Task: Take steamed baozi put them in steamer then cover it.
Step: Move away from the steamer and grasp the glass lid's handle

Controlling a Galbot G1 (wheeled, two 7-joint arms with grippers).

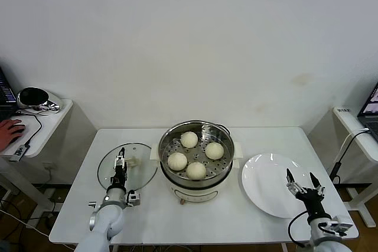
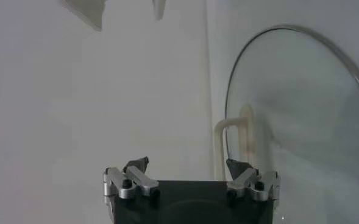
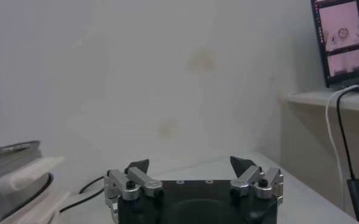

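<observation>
The steamer (image 1: 227, 143), a shiny steel pot on a cream-white base, stands mid-table with several cream-white baozi (image 1: 189, 139) resting on its perforated tray. The cover (image 1: 142, 175), a clear glass lid with a cream bar handle (image 1: 133, 162), lies flat on the table left of the pot. My left gripper (image 1: 121, 156) hovers over the lid, open and empty. In the left wrist view the handle (image 2: 235, 131) and glass (image 2: 301, 115) lie just beyond the left gripper (image 2: 187, 164). My right gripper (image 1: 300, 175) hangs open and empty over the plate. In the right wrist view the right gripper (image 3: 191, 164) holds nothing, and the steamer (image 3: 8, 173) shows at the edge.
A flat white plate (image 1: 266, 190) lies bare on the table to the right of the pot. Side desks flank the table: the left desk (image 1: 50, 123) has a person's hand (image 1: 9, 129) on it, and the right desk (image 1: 354, 125) carries a laptop and a cable (image 1: 342, 154).
</observation>
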